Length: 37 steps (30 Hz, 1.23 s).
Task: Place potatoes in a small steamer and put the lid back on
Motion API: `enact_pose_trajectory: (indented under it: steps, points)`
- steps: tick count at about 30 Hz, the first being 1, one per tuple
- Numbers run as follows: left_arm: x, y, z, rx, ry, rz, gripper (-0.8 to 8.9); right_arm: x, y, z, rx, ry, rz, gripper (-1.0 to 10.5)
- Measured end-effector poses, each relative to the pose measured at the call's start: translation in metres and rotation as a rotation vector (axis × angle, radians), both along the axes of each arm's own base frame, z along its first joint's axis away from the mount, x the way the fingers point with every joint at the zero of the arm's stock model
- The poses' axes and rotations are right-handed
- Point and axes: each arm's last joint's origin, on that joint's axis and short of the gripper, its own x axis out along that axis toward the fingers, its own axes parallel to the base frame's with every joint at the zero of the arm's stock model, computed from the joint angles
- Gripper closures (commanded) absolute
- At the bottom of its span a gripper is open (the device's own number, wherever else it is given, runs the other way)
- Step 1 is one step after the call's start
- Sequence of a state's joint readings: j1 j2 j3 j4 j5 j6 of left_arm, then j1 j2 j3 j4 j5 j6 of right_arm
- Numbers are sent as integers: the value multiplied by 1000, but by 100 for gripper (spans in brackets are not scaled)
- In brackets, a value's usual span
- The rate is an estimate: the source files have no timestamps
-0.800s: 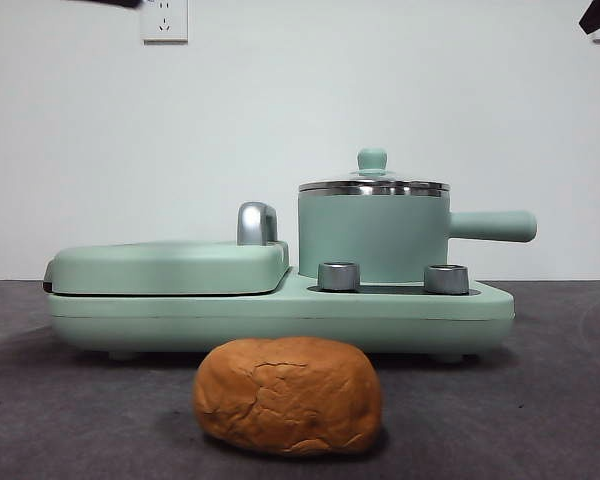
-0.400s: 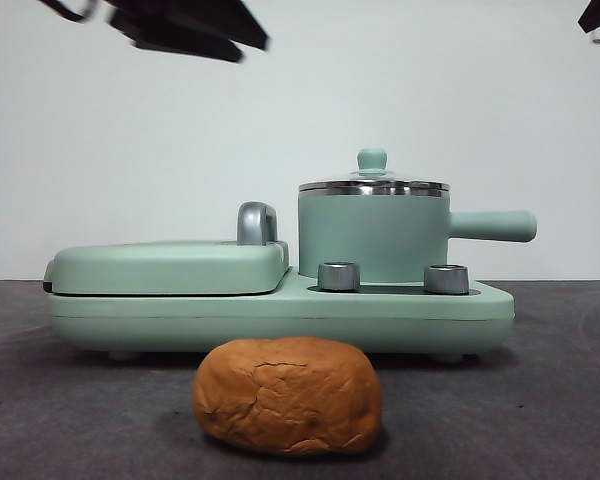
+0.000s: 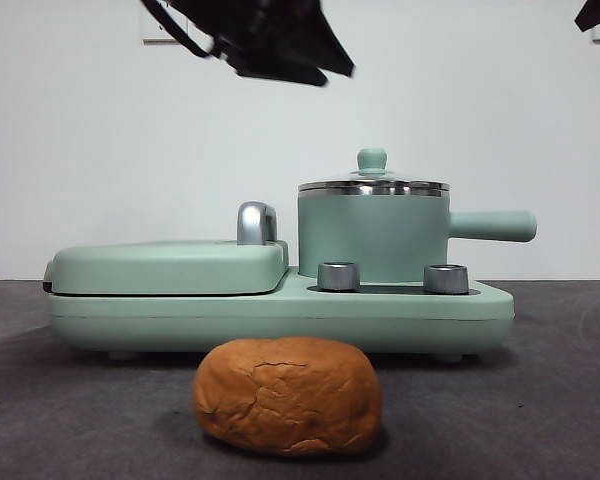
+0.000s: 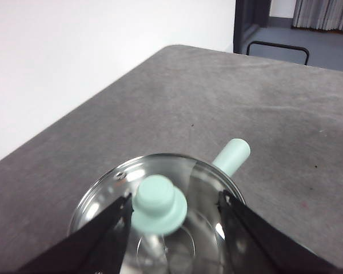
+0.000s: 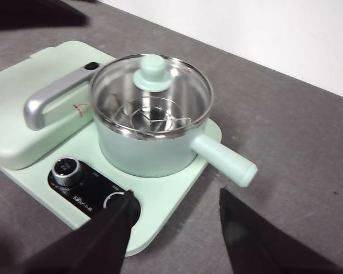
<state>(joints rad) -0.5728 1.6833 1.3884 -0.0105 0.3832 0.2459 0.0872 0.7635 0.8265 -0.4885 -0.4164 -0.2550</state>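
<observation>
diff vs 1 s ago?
The left end effector has come in from the upper left of the front view, toward the lid; in its wrist view, open jaws straddle the knob from above, gripping nothing. Lid, pot, bread and waiting right end effector are unchanged.

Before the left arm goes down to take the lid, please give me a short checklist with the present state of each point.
1. Lid sits flat on the pot: ok.
2. Left gripper open, one jaw on each side of the knob: ok.
3. Left gripper low enough to close on the knob: not ok; in the front view it is high above the lid.
4. Right gripper clear of the lid: ok, open and off to the side.
5. Bread free on the table: ok.
6. Pot has room inside: ok, only a wire rack shows.
</observation>
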Motion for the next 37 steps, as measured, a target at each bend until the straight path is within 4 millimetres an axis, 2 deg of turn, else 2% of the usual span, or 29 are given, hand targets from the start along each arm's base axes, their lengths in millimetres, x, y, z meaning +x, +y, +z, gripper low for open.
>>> enact_pose_trajectory:
  steps: [6,12,21,28,29,34,37]
  points:
    - [26,-20,-20,22,33,-6,569,-1,4,0,1,1,29,708]
    - [42,-31,-41,40,60,-5,569,-1,7,0,1,1,44,708]
    - [50,-36,-59,45,68,-5,569,-1,7,0,1,1,45,708]
    - [52,-37,-59,27,51,-3,573,-1,7,0,1,1,45,708]
    - [52,-37,-59,25,53,-2,584,-1,7,0,1,1,45,708]
    - [52,-38,-60,19,66,0,795,-1,7,0,1,1,45,708]
    - [52,-38,-60,19,63,1,804,-1,7,0,1,1,45,708]
